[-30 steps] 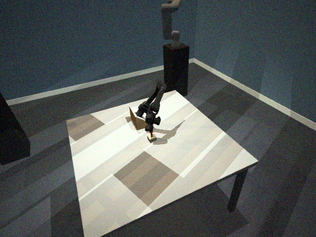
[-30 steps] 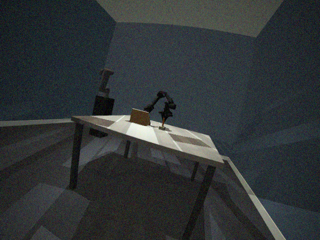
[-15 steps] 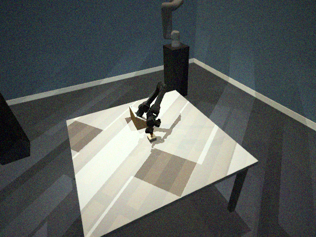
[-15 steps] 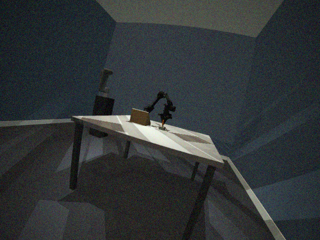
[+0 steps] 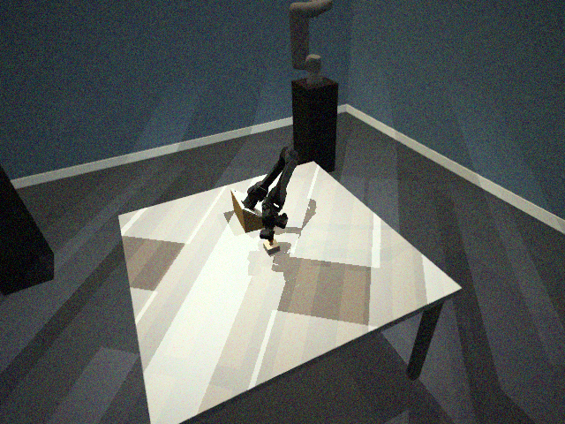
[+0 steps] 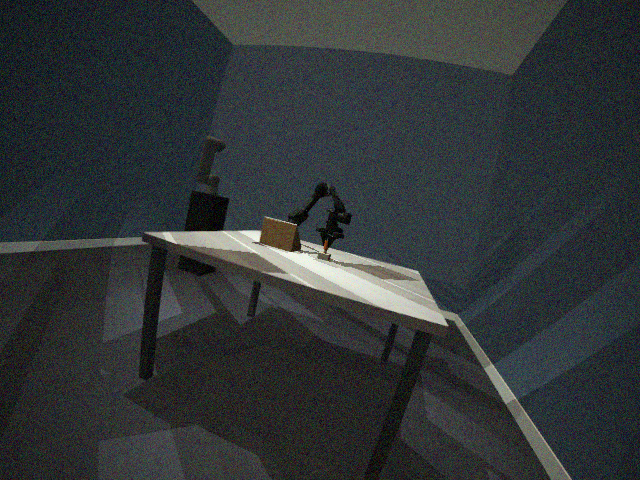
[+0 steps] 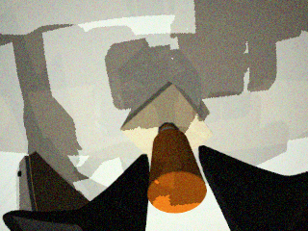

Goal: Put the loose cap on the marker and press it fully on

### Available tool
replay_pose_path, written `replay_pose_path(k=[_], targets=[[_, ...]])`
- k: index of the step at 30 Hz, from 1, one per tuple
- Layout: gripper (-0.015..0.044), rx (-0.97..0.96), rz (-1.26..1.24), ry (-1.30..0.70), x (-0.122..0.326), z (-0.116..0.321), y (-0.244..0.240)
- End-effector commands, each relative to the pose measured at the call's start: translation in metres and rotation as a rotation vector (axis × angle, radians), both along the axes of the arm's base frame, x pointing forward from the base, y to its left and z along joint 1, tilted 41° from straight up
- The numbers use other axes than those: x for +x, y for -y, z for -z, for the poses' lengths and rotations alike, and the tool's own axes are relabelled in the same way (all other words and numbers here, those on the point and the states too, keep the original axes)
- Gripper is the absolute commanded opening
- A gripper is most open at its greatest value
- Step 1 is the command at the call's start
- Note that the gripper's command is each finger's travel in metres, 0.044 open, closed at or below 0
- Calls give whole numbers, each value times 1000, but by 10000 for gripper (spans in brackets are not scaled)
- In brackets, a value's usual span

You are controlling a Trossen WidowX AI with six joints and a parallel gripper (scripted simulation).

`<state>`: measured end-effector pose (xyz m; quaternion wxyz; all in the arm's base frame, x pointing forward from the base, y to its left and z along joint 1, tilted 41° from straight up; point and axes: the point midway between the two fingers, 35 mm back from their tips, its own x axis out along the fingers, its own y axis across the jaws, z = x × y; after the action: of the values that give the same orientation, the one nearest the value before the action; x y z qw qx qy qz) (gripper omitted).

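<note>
In the top view the hand [image 5: 267,233] covers the marker entirely; only the small pale holder block [image 5: 272,246] shows beneath it. From the exterior view the orange cap [image 6: 325,241] is a tiny sliver, too small to tell how far it is seated. In the wrist view both dark fingers run off the bottom edge, and whether they touch the cap [image 7: 175,176] cannot be told. The cap hides the marker body. The counter [image 5: 192,319] is cut off by the top view's lower edge.
</note>
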<state>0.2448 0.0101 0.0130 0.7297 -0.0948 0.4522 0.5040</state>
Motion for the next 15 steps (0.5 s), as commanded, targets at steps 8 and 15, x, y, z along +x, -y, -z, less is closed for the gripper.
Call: replay_pose_path(k=[8,15], targets=[[440,0,0,0,0,0,0],[440,-4,0,-2,-6,-54,48]])
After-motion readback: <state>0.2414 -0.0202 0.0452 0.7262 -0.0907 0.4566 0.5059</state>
